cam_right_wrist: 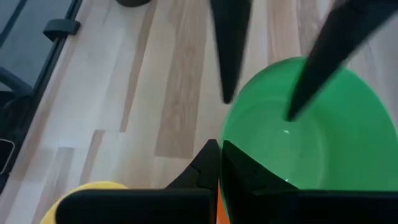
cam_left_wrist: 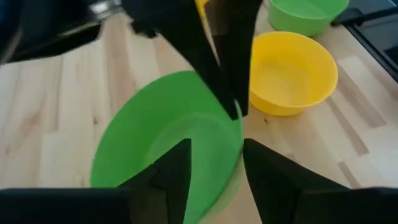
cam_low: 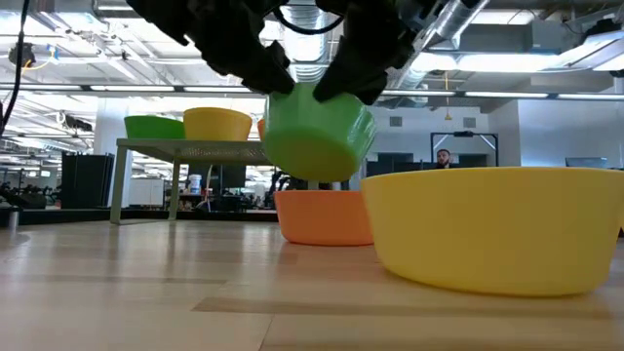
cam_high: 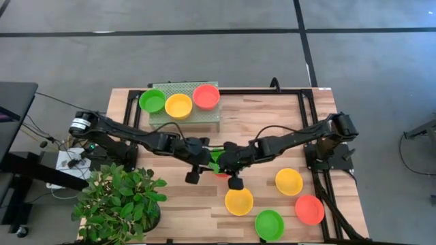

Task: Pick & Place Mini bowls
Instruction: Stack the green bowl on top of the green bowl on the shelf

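Observation:
A green mini bowl (cam_low: 317, 132) hangs tilted above the table's middle, under both grippers. My right gripper (cam_right_wrist: 219, 146) is shut on its rim. My left gripper (cam_left_wrist: 216, 149) is open at the same side of the rim, one finger inside the bowl and one outside, with no touch showing. Under the lifted bowl a red-orange mini bowl (cam_low: 322, 216) sits on its base on the table. Yellow (cam_high: 239, 201), green (cam_high: 269, 224), red-orange (cam_high: 309, 209) and yellow (cam_high: 289, 181) mini bowls rest on the table at the near right. My right gripper pinches the green bowl's rim (cam_right_wrist: 224, 132), one finger inside the bowl and one outside. The fingers slant down from the table's right side. The bowl is lifted clear and tilted, hanging above the red-orange bowl.
A pale green mesh rack (cam_high: 204, 117) at the far left carries a green (cam_high: 152, 101), a yellow (cam_high: 178, 105) and a red-orange bowl (cam_high: 206, 96). A potted plant (cam_high: 119, 201) stands at the near left corner. A black frame (cam_high: 306, 95) edges the table.

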Action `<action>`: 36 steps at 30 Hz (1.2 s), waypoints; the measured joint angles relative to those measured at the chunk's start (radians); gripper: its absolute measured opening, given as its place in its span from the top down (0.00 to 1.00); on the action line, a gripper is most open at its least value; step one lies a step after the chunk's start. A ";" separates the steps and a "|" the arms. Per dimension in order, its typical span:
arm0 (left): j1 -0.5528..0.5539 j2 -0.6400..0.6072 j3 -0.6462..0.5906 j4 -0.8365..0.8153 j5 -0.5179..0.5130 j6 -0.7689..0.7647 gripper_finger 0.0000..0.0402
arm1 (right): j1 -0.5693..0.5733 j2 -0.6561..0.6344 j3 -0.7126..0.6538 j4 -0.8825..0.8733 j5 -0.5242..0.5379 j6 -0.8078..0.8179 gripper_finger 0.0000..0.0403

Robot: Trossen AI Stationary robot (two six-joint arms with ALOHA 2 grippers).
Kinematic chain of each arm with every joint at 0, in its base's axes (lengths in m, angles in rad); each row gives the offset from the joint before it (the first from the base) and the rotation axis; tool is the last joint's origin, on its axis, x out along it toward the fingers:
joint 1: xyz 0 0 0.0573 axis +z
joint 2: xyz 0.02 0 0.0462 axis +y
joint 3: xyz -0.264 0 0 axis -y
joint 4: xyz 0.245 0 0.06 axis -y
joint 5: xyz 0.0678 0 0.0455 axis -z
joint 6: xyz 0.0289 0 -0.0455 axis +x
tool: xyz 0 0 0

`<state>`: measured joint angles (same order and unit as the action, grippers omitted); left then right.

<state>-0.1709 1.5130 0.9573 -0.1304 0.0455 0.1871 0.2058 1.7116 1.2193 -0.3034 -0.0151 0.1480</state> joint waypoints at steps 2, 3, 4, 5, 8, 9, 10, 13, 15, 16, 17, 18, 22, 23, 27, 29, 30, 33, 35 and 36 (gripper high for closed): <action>-0.010 0.002 0.000 -0.004 0.000 0.000 0.66 | -0.003 0.010 0.016 -0.015 0.000 0.000 1.00; -0.016 0.002 0.000 -0.003 0.000 0.000 0.67 | -0.005 0.012 0.018 -0.015 0.001 0.000 1.00; -0.020 0.002 0.000 -0.002 0.000 0.000 0.69 | -0.005 0.012 0.018 -0.019 0.004 0.000 1.00; -0.022 0.002 0.000 -0.002 -0.001 0.001 0.72 | -0.007 0.012 0.018 -0.017 0.007 -0.001 1.00; -0.023 0.002 0.000 -0.003 -0.004 0.001 0.81 | -0.011 0.008 0.018 -0.015 0.015 -0.001 0.99; -0.023 0.002 0.000 -0.003 -0.005 0.001 0.85 | -0.010 0.005 0.018 -0.015 0.014 -0.001 0.99; -0.021 0.001 0.000 -0.003 -0.005 0.002 0.88 | -0.011 0.004 0.018 -0.014 0.014 -0.002 0.99; -0.018 0.000 0.000 -0.008 0.000 0.003 0.97 | -0.011 0.004 0.018 -0.014 0.016 -0.047 0.98; -0.018 0.000 0.000 -0.009 -0.017 0.011 0.98 | -0.011 0.004 0.018 -0.013 0.022 -0.068 0.97; -0.019 0.000 0.000 -0.011 -0.024 0.016 0.97 | -0.011 0.004 0.018 -0.010 0.024 -0.072 0.96; -0.019 0.000 0.000 -0.012 -0.026 0.019 0.97 | -0.011 0.004 0.018 -0.007 0.024 -0.072 0.95; -0.020 0.000 0.000 -0.012 -0.030 0.018 0.97 | -0.012 0.003 0.018 -0.006 0.028 -0.072 0.93; -0.032 0.001 -0.004 -0.014 -0.045 -0.011 0.98 | -0.013 0.001 0.018 -0.006 0.057 -0.078 0.87; -0.037 0.001 -0.009 -0.014 -0.049 -0.026 0.98 | -0.012 0.001 0.018 -0.007 0.064 -0.082 0.86; -0.069 0.001 -0.027 -0.047 -0.088 -0.095 0.98 | -0.011 -0.002 0.018 -0.009 0.068 -0.102 0.82; -0.086 0.001 -0.027 -0.075 -0.123 -0.129 0.98 | -0.013 -0.017 0.018 -0.023 0.068 -0.103 0.81; -0.095 0.001 -0.027 -0.080 -0.143 -0.149 0.98 | -0.015 -0.028 0.018 -0.025 0.068 -0.104 0.81; -0.120 -0.019 -0.026 -0.083 -0.166 -0.193 0.98 | -0.021 -0.077 0.018 -0.093 0.071 -0.100 0.81; -0.139 -0.053 -0.017 -0.103 -0.186 -0.200 0.98 | -0.025 -0.119 0.018 -0.172 0.094 -0.098 0.82; -0.147 -0.074 -0.008 -0.122 -0.208 -0.200 0.98 | -0.025 -0.141 0.018 -0.204 0.103 -0.098 0.82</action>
<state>-0.3177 1.4391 0.9496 -0.2520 -0.1628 -0.0133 0.1807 1.5703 1.2369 -0.5078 0.0884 0.0505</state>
